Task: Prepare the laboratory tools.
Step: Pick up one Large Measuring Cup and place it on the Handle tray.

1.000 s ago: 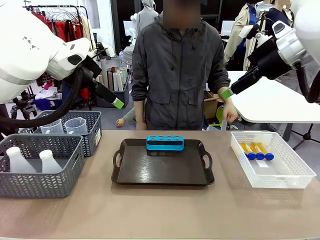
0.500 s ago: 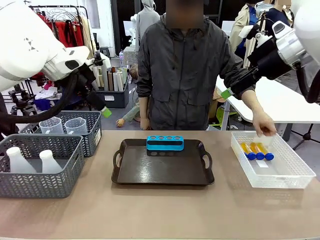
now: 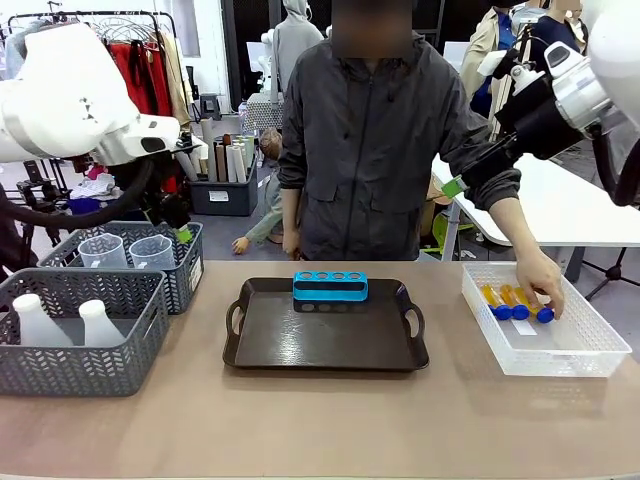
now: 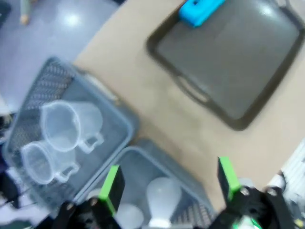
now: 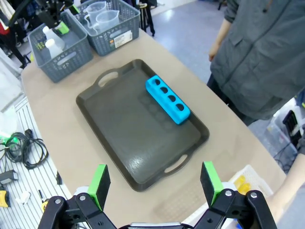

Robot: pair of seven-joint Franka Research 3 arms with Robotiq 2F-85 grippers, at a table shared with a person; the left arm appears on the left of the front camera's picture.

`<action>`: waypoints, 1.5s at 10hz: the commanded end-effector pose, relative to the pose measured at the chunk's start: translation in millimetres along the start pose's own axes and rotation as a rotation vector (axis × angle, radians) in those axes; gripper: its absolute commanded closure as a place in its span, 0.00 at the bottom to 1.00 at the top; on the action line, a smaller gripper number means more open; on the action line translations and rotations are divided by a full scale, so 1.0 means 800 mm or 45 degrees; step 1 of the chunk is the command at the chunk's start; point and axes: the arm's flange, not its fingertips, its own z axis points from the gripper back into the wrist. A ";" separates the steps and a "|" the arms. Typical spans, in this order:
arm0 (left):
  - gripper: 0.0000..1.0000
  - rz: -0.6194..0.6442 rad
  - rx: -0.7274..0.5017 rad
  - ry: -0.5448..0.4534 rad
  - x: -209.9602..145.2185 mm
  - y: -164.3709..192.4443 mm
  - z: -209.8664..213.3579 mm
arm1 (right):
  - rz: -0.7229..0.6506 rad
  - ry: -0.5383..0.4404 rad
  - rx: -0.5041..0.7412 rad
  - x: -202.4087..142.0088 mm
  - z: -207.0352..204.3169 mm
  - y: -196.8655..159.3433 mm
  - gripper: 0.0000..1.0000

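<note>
Presently, the left gripper (image 4: 169, 167) is being held wide open above the two grey mesh baskets (image 3: 85, 365). Its green pads (image 4: 112, 188) are being spread to either side of a white translucent conical flask (image 4: 163, 195), which is being seen below in the nearer basket. Two such flasks are being carried upright in that basket, and two clear handled measuring beakers (image 3: 152, 250) are being carried in the basket just behind it.

The right gripper (image 5: 153, 166) is likewise being held wide open, high over the right part of the table (image 3: 320, 420), with nothing being gripped between its pads.

A small blue tube rack (image 3: 330, 286) is being borne at the far edge of the dark tray (image 3: 325, 362) in the middle of the table, its row of holes being turned upward.

Three blue-capped test tubes (image 3: 505, 297) of yellow-orange liquid are being shown lying side by side in a white basket (image 3: 590, 355) at the right. The person's hand (image 3: 540, 283) is being laid on the rightmost tube, fingers bent down; whether a tube is being gripped cannot be told.
</note>
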 end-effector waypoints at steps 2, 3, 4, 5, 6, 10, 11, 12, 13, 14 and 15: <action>0.00 0.171 0.076 0.176 0.021 0.047 -0.038 | -0.008 -0.024 0.022 0.001 0.000 -0.001 0.00; 0.00 0.245 0.044 0.176 0.012 0.065 -0.054 | -0.008 -0.024 0.022 0.001 0.000 -0.001 0.00; 0.00 0.349 0.024 0.168 0.003 0.081 -0.072 | -0.008 -0.024 0.022 0.001 0.000 -0.001 0.00; 0.00 0.432 0.054 0.151 -0.006 0.096 -0.084 | -0.008 -0.024 0.022 0.001 0.000 -0.001 0.00; 0.00 0.454 0.130 0.123 -0.014 0.112 -0.094 | -0.008 -0.024 0.022 0.001 0.000 -0.001 0.00; 0.00 0.418 0.111 0.114 -0.015 0.117 -0.095 | -0.008 -0.024 0.022 0.001 0.000 -0.001 0.00; 0.00 0.443 0.111 0.171 -0.019 0.119 -0.100 | -0.008 -0.024 0.022 0.001 0.000 -0.001 0.00; 0.00 0.470 0.108 0.185 -0.018 0.125 -0.108 | -0.008 -0.024 0.022 0.001 0.000 -0.001 0.00; 0.00 0.487 0.136 0.195 -0.015 0.134 -0.118 | -0.008 -0.024 0.022 0.001 0.000 -0.001 0.00; 0.00 0.487 0.111 0.201 -0.013 0.140 -0.127 | -0.008 -0.024 0.022 0.001 0.000 -0.001 0.00; 0.00 0.504 0.086 0.216 -0.014 0.140 -0.137 | -0.008 -0.024 0.022 0.001 0.000 -0.001 0.00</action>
